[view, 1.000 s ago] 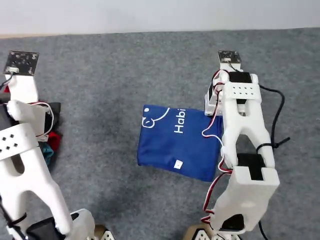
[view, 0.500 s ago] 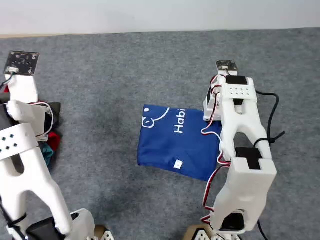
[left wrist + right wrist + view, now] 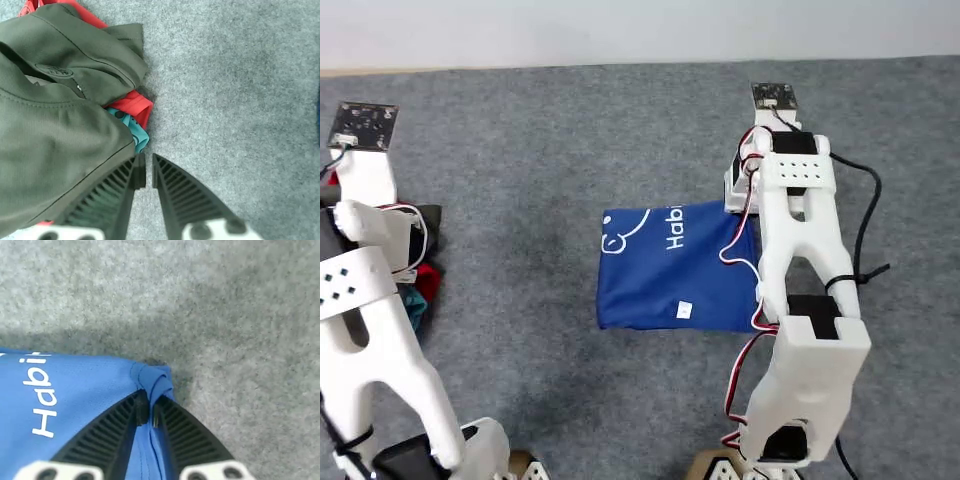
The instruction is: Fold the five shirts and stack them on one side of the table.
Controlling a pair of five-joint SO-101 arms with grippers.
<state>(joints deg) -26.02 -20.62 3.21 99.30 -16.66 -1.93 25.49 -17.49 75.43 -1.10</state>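
Pulled the blue shirt (image 3: pixel 665 275) farther away by its far right corner, squaring it mid-table. At left, held the left gripper (image 3: pixel 148 169) raised beside the heaped shirts (image 3: pixel 55 110), fingers nearly touching, empty. At right, stretched forward, right gripper (image 3: pixel 147 412) clamped on that corner.

Soft, even light fell from above on the grey surface (image 3: pixel 520 150), leaving faint shadows. In the right wrist view a darker shadow lay beside the blue shirt (image 3: pixel 75 385).
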